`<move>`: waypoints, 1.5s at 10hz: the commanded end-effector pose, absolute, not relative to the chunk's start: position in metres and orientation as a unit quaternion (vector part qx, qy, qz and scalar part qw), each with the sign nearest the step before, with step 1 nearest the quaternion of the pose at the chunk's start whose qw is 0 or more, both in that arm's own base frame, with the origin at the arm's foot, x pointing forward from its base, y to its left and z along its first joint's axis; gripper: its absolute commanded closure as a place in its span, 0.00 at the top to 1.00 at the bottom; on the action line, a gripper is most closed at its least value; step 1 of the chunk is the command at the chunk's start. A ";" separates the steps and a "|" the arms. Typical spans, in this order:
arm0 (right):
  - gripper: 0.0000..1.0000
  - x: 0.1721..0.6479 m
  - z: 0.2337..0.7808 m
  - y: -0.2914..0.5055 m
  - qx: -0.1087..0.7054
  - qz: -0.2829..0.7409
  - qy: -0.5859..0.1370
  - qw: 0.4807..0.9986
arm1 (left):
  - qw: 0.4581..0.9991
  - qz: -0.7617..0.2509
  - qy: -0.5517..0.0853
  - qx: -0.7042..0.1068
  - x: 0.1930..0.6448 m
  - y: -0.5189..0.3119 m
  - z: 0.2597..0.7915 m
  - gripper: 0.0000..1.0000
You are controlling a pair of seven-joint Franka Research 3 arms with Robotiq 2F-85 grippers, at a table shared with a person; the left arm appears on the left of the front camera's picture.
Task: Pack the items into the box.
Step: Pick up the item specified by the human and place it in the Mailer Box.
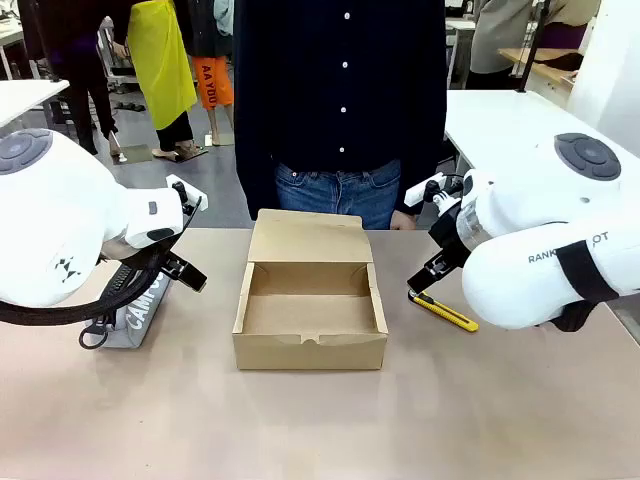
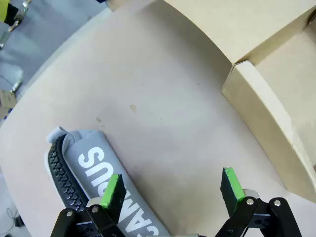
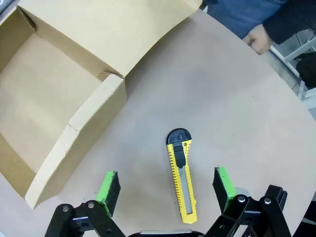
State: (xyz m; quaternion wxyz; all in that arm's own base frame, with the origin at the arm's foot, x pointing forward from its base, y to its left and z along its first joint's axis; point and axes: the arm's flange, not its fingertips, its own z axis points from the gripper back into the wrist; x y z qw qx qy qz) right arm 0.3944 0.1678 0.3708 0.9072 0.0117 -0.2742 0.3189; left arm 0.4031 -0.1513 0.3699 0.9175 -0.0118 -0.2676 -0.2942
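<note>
- As the right claw hangs with its jaws spread wide over the yellow-and-black utility knife, the pick-up looks to be the step in hand. The knife lies flat and untouched on the tabletop, near the box on the robot's right.
- Seen from the right wrist, the knife runs lengthwise between the two pads, nearer one than the other. A small sideways shift before coming straight down would likely centre it.
- Closing across the narrow body near the black slider, not the rounded end, should give the steadiest hold. The slim handle sits low, so the pads need to reach almost to the tabletop.
- Lifting it over the side wall and laying it along the box's long side seems the safest placing.
- Lid flap folded back toward the person, the brown cardboard box stands open with a bare floor, nothing packed yet.
- Jaws also apart and gripping nothing, the left claw hovers by the grey zipped pencil case, whose contents are hidden.
</note>
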 end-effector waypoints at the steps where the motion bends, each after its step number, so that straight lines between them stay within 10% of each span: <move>1: 1.00 0.394 0.371 0.168 0.012 0.319 -0.274 0.907 | 0.917 -0.294 -0.268 -0.012 0.403 -0.151 0.370 1.00; 15: 1.00 0.392 0.379 0.167 0.029 0.317 -0.270 0.908 | 0.918 -0.294 -0.268 -0.012 0.403 -0.151 0.370 1.00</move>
